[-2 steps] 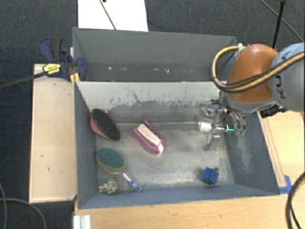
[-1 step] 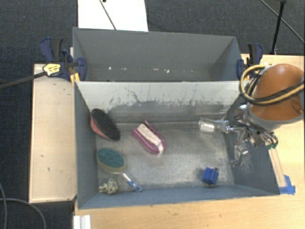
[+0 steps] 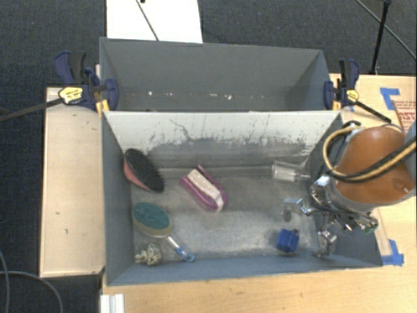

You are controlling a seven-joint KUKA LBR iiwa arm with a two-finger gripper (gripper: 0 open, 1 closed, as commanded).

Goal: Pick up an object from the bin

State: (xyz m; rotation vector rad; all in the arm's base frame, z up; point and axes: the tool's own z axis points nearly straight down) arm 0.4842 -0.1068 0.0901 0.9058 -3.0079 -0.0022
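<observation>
My gripper [image 3: 324, 232] is low in the bin's front right corner, under the arm's orange cover. A small blue block [image 3: 287, 240] lies on the bin floor just to its left, apart from it. A clear plastic cup [image 3: 287, 171] lies on its side further back, near the rear wall and left of the arm. Nothing shows in the gripper's hold.
A purple and pink packet [image 3: 204, 189] lies mid-bin. On the left are a black brush with a pink back [image 3: 142, 170], a round teal scrubber [image 3: 152, 218] with a clear handle and a small pale trinket.
</observation>
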